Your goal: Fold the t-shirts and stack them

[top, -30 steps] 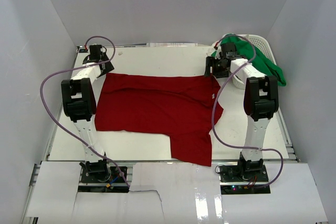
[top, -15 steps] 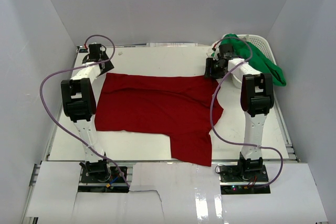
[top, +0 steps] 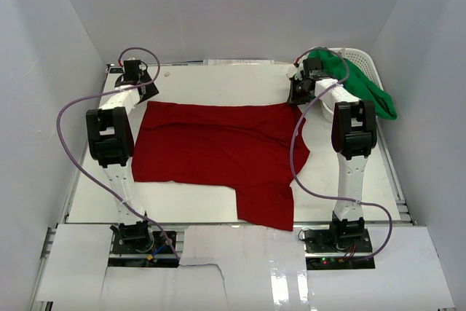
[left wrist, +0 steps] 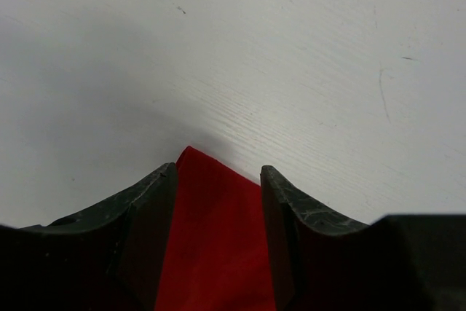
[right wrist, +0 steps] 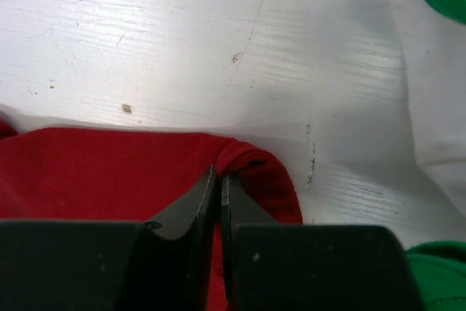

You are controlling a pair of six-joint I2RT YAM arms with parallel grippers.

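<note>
Right wrist: my right claw (right wrist: 220, 176) is clamped tight on the red t-shirt (right wrist: 109, 172) at its bunched far-right corner. Left claw (left wrist: 218, 171) has jaws apart, straddling the far-left corner, no grip. Shirt is spread on the table (top: 218, 81); green t-shirt (top: 357, 81) is draped over the basket (top: 360, 54).

We are looking into a plain white booth, with the back wall (top: 233, 12) and side walls (top: 36, 121) closing around a white table (top: 218, 85). Soft, even light is falling across it. The glossy sheets (top: 240, 271) at the near edge are catching glare, and the tabletop is showing faint scratches (right wrist: 251, 27).
</note>
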